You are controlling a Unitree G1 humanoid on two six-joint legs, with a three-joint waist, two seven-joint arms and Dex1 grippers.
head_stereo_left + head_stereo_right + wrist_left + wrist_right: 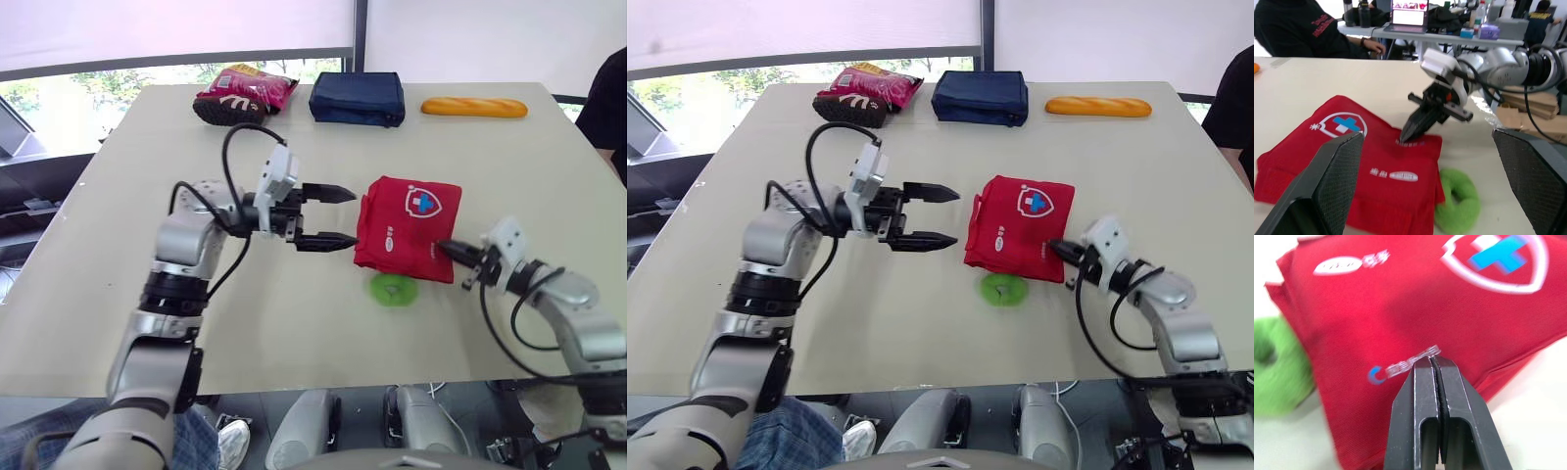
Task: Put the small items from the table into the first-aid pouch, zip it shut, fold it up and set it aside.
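On the tabletop (294,323) the red first-aid pouch (407,227) lies just right of our wide-open, empty left end effector (351,216), our shut, empty right end effector (443,246) touching its right edge, a green ring (394,290) at its near edge.

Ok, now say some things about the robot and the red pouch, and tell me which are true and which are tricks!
1. The left gripper is open. True.
2. The green ring is inside the red pouch. False: it lies out on the table, against the pouch's near edge.
3. The right gripper is shut, with its tips at the pouch. True.
4. The bread loaf is touching the pouch. False: it lies apart from it, at the table's far edge.
5. The pouch has a shield with a blue cross on it. True.
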